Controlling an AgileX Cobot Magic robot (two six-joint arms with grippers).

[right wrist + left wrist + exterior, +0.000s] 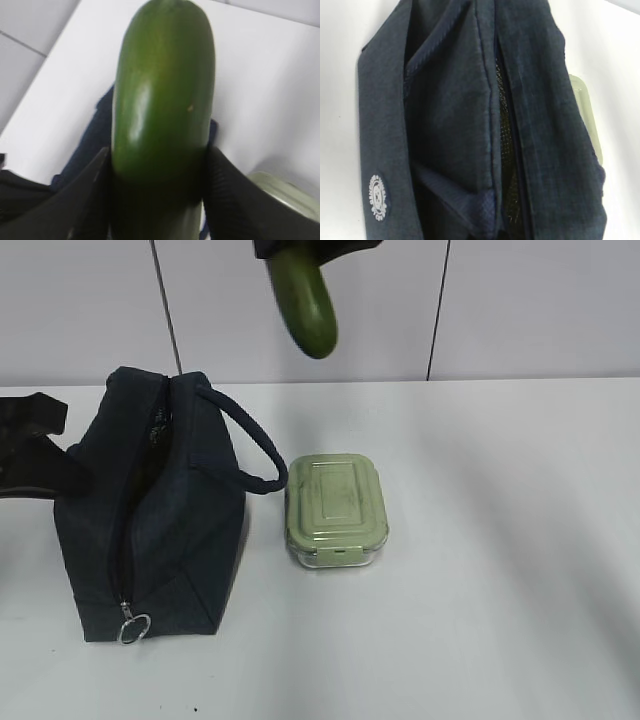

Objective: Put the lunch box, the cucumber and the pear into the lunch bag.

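The dark navy lunch bag (160, 510) stands at the left with its top zipper open; its fabric fills most of the left wrist view (455, 125). The sage-lidded lunch box (335, 508) sits on the table right beside the bag's handle; its edge shows in the left wrist view (585, 115) and in the right wrist view (285, 197). My right gripper (157, 155) is shut on the dark green cucumber (162, 100), which hangs high above the table (305, 300), behind and above the bag and box. My left gripper (30, 440) is a black shape against the bag's left side; its jaws are hidden. The pear is out of view.
The silver ring pull (133, 627) hangs at the bag's near end. The loop handle (250, 445) arches toward the lunch box. The white table (500, 540) ends at a grey panelled wall (520, 300) behind.
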